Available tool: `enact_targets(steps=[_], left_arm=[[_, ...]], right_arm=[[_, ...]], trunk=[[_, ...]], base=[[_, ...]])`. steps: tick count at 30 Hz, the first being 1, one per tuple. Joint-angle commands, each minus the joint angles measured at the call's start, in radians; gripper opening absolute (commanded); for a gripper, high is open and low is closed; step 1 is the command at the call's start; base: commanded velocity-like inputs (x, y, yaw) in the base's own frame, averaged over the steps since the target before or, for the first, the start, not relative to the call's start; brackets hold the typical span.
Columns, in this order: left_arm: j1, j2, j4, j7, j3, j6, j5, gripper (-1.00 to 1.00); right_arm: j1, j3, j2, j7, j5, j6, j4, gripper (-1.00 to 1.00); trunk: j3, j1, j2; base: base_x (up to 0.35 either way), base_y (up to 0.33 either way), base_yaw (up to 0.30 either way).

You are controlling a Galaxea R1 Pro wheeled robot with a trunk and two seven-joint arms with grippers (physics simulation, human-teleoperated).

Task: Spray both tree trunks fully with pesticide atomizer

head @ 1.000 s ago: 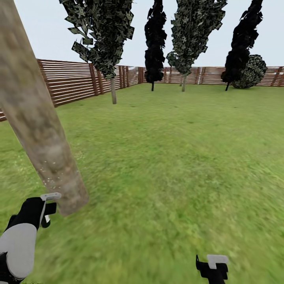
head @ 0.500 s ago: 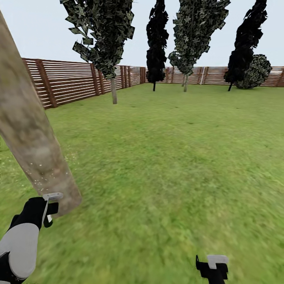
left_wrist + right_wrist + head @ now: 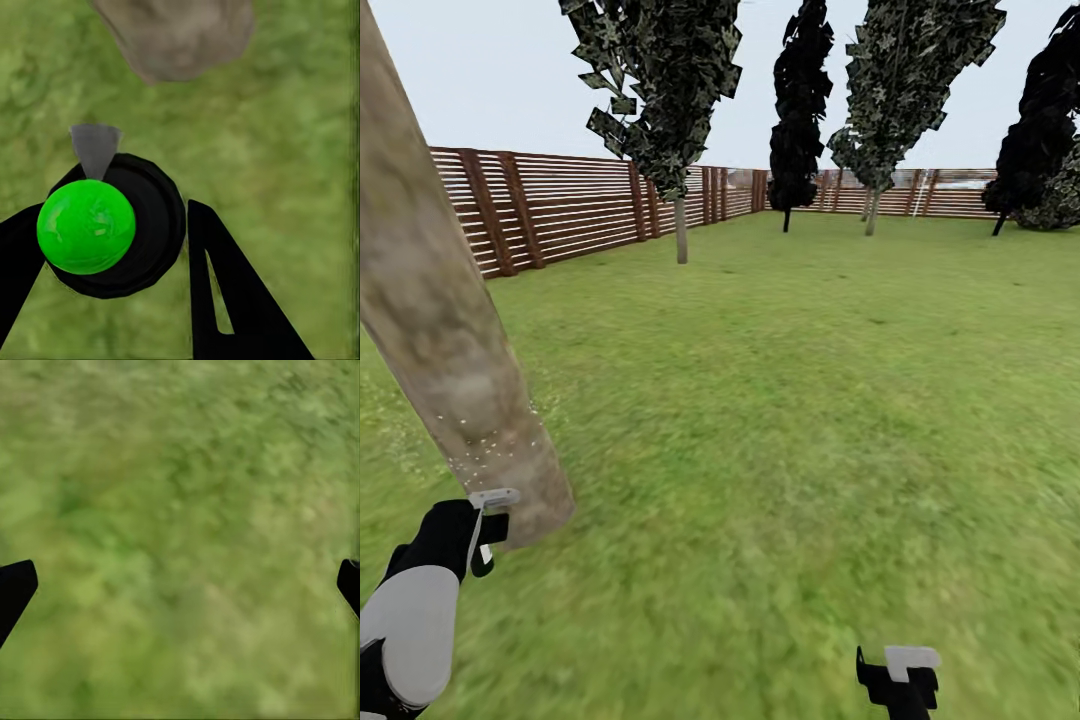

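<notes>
The pesticide atomizer point(image 3: 86, 225) has a black round body, a bright green cap and a grey nozzle point(image 3: 95, 146). My left gripper point(image 3: 112, 244) is shut on it, low at the left of the head view point(image 3: 472, 535). The nozzle point(image 3: 492, 496) sits right at the base of the near tree trunk point(image 3: 450, 340), a thick mottled grey-beige post with white specks low on its bark. A second tree point(image 3: 680, 232) stands further off by the fence. Low at the right, my right gripper point(image 3: 900, 678) is open over the grass floor point(image 3: 180, 510).
A reddish-brown slat fence point(image 3: 560, 205) runs along the left and the far side. More dark trees point(image 3: 795, 130) stand at the back. Open lawn point(image 3: 810, 400) stretches ahead and to the right.
The whole picture has shifted right, so the camera has turned left. The left gripper keeps the atomizer at the trunk's base. The right arm has not moved.
</notes>
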Motion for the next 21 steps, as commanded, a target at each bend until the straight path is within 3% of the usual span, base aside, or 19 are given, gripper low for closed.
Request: enact_targets(steps=[1, 5, 9, 14, 21], left_arm=[[0.000, 0.000, 0.000, 0.000, -0.001, 0.000, 0.000, -1.00], [0.000, 0.002, 0.000, 0.001, -0.004, -0.002, -0.004, -1.00], [0.000, 0.002, 0.009, 0.043, -0.005, -0.002, -0.002, -1.00], [0.001, 0.002, 0.006, 0.046, -0.002, 0.000, -0.001, -1.00], [0.001, 0.002, 0.003, 0.046, -0.003, -0.001, -0.002, -1.00]], right_arm=[[0.000, 0.000, 0.000, 0.000, 0.000, 0.000, 0.000, 1.00], [0.000, 0.000, 0.000, 0.000, 0.000, 0.000, 0.000, 1.00], [0.000, 0.000, 0.001, 0.000, 0.000, -0.001, 0.000, 1.00], [0.000, 0.000, 0.001, 0.000, 0.000, 0.000, 0.000, 1.00], [0.000, 0.000, 0.000, 0.000, 0.000, 0.000, 0.000, 1.00]], trunk=[[0.000, 0.000, 0.000], [0.000, 0.000, 0.000], [0.000, 0.000, 0.000], [0.000, 0.000, 0.000], [0.000, 0.000, 0.000]], base=[[0.160, -0.242, 0.002], [0.151, -0.247, 0.037], [0.137, -0.259, 0.265], [0.153, -0.256, 0.258], [0.233, -0.227, 0.019]])
